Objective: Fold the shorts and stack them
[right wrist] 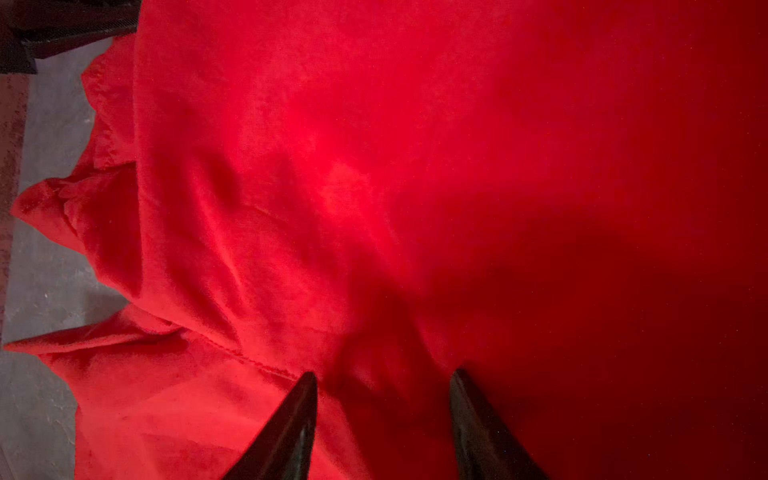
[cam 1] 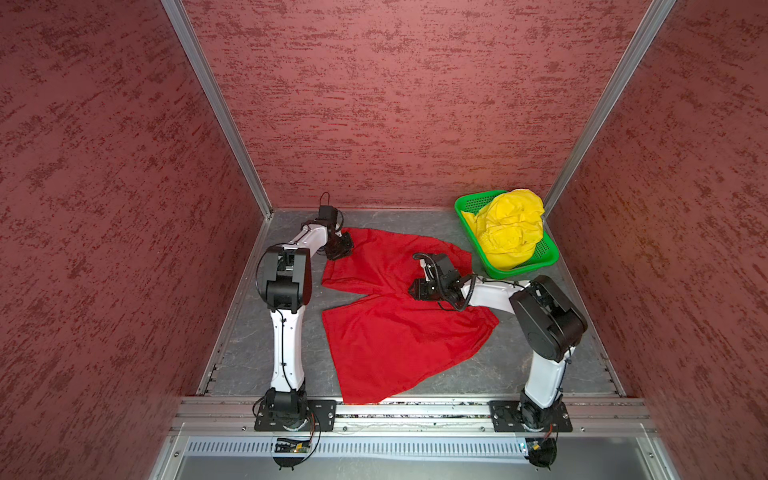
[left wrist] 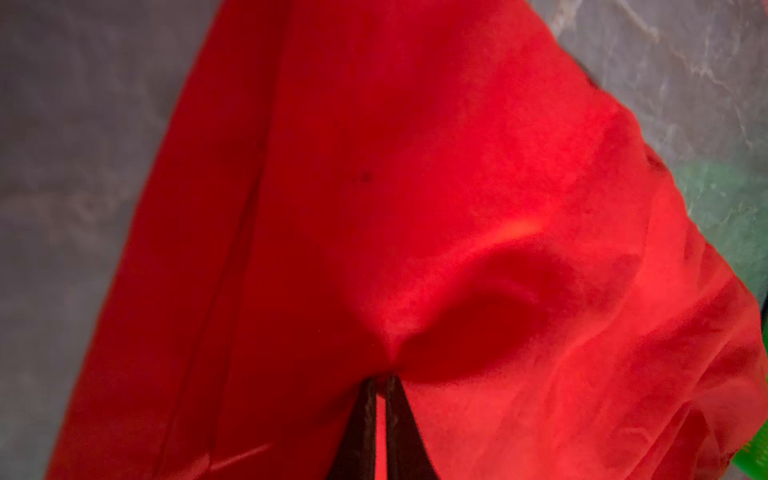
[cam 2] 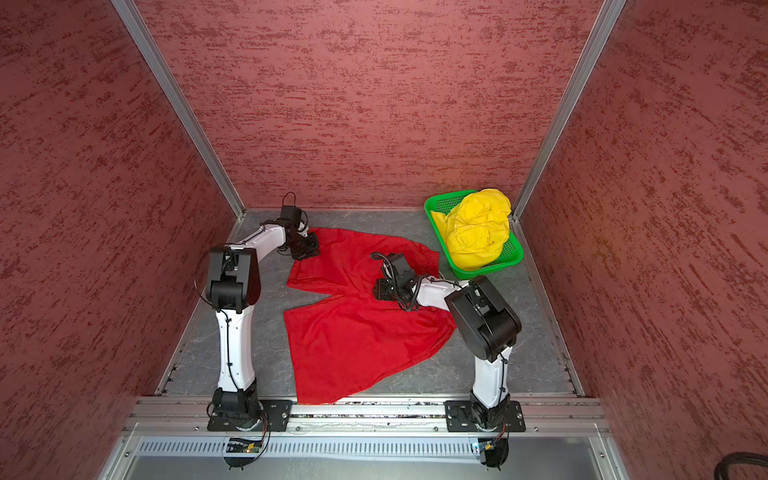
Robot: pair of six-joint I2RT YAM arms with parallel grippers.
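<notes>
Now the red shorts [cam 1: 395, 340] lie spread at mid-frame on the grey counter [cam 1: 249, 332]. The waistband is at the right and the legs point left, so the long axis runs across the frame. The left claw [left wrist: 381, 384] is pinched together on the upper leg's hem. The right claw [right wrist: 383, 376] stands apart over the cloth. The yellow shorts [cam 1: 509, 232] sit bunched in the green basket [cam 1: 521, 269] at upper right.

A: How many pairs of shorts do you count?
B: Two. There's the red shorts [cam 1: 395, 332] and the yellow shorts [cam 1: 509, 232].
A: Baskets?
B: Just one green perforated basket [cam 1: 521, 271].
A: Robot arms?
B: Two, the left arm [cam 1: 284, 345] and the right arm [cam 1: 542, 374].
A: Grippers?
B: One on each arm, so two: the left gripper [left wrist: 380, 380] and the right gripper [right wrist: 383, 372].
</notes>
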